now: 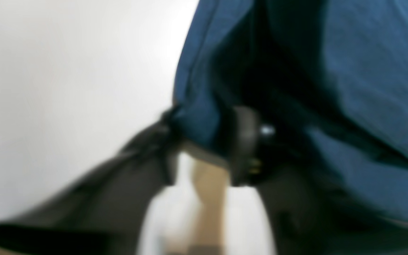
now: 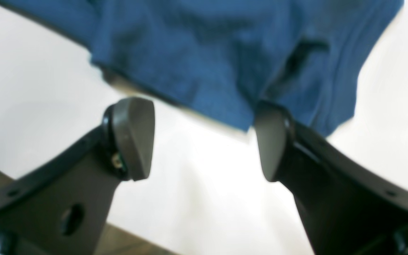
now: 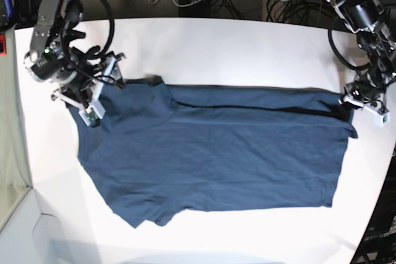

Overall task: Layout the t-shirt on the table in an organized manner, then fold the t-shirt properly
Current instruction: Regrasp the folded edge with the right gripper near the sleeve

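Arms low at t-shirt (image 3: 210,146) ends

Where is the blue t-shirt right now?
In the base view the t-shirt lies spread across the middle of the white table, stretching between the right hand at the picture's left and the left hand at its right.

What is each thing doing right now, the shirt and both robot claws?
Dark navy-blue cloth t-shirt: spread out on the table, mostly flat with wrinkles, one edge folded along the far side.
White smooth table: shirt lying across its middle.
Left claw: closed, pinching a corner of the shirt.
Right claw: wide open, at the shirt's edge, gripping nothing.
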